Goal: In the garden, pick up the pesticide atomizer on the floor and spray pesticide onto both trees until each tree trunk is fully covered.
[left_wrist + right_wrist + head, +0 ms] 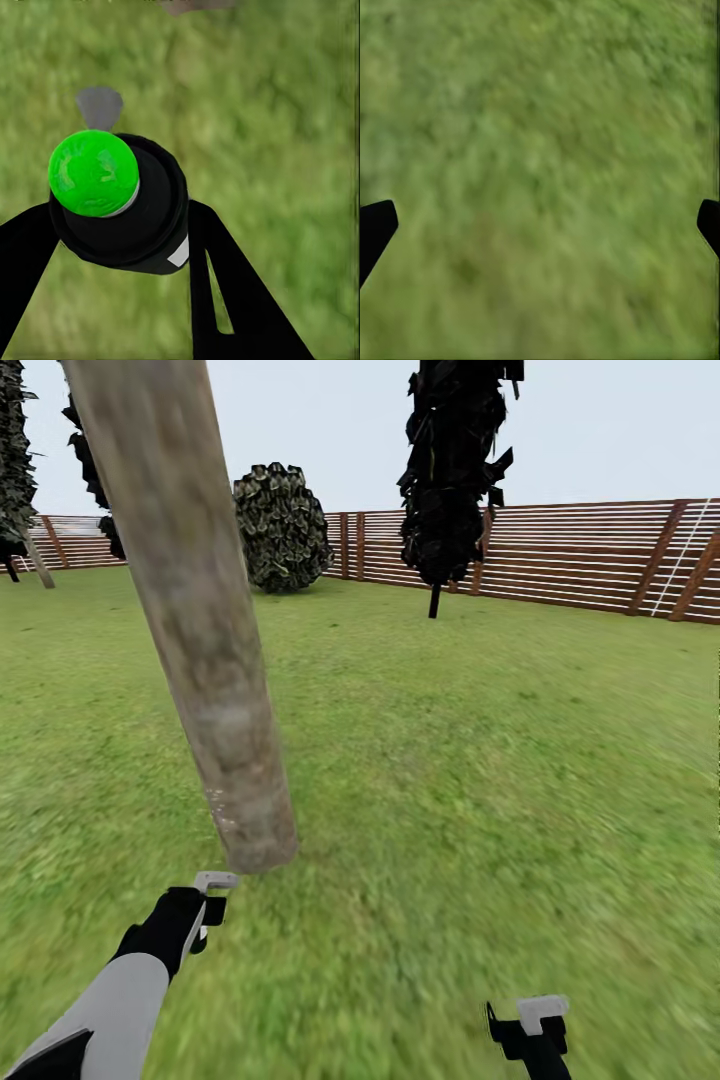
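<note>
A thick mottled grey-beige tree trunk (190,620) rises from the grass (480,760) just ahead of my left arm. A few whitish pesticide specks (217,801) dot the bark near its base. My left gripper (196,922) is shut on the pesticide atomizer (124,206), a black bottle with a bright green cap. The bottle's grey nozzle (215,881) sits close to the foot of the trunk. In the left wrist view, black fingers (225,292) flank the bottle above the grass. My right gripper (530,1028) hangs open over bare grass (540,150), holding nothing.
A brown slatted fence (580,555) closes the far side of the lawn. A black cypress-like tree (450,470) with a thin stem and a round dark bush (282,525) stand before the fence. More dark trees and a thin leaning stem (38,563) are at far left.
</note>
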